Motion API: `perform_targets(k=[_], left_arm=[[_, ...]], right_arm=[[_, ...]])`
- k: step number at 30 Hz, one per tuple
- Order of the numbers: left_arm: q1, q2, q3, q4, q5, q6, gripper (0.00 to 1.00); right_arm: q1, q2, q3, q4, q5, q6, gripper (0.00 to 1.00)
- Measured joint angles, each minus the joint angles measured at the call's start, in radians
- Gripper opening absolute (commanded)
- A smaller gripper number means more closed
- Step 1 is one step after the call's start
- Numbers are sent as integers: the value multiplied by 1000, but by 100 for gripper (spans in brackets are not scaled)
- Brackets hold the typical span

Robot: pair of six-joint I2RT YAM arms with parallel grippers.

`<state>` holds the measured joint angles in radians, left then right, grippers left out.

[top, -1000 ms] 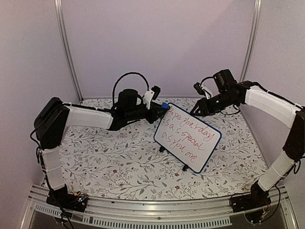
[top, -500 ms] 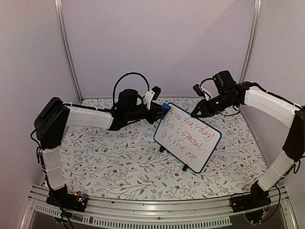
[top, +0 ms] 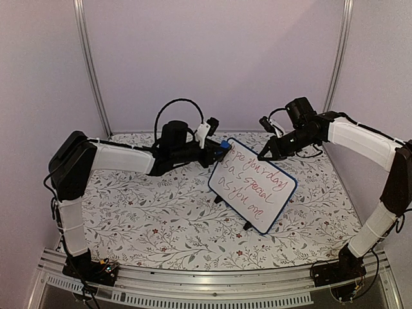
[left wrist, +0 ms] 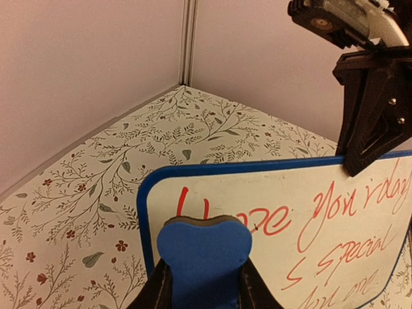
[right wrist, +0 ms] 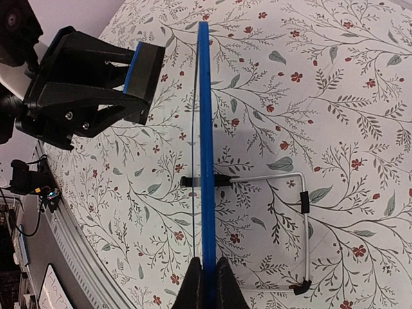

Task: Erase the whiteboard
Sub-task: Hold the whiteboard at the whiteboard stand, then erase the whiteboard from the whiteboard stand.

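The whiteboard stands tilted on the floral table, blue-framed, with red handwriting across it. My left gripper is shut on a blue eraser block, which sits at the board's upper left corner by the first red letters. My right gripper is shut on the whiteboard's top edge; in the right wrist view the blue frame runs edge-on straight out from between the fingers. The left gripper with the eraser shows beside the board's face.
Behind the board a bent wire stand with black feet rests on the floral tablecloth. Purple walls and metal corner posts enclose the back. An aluminium rail runs along the near edge.
My right gripper has come down and left onto the board's top edge and shut on it. The left gripper with the eraser has stayed at the board's corner.
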<state>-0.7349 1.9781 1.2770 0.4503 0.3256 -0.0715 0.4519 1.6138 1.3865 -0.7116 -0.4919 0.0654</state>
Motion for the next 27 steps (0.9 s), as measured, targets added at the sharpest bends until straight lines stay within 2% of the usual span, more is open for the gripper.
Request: perform_targets(k=[8, 16, 27], left_arm=[[0, 13, 53, -47, 0, 0, 0], [9, 60, 179, -130, 5, 5, 0], [11, 98, 197, -184, 25, 8, 0]], right_arm=[[0, 0, 0, 0, 2, 0, 0], [1, 0, 0, 1, 5, 0, 0], [4, 0, 0, 0, 15, 5, 0]])
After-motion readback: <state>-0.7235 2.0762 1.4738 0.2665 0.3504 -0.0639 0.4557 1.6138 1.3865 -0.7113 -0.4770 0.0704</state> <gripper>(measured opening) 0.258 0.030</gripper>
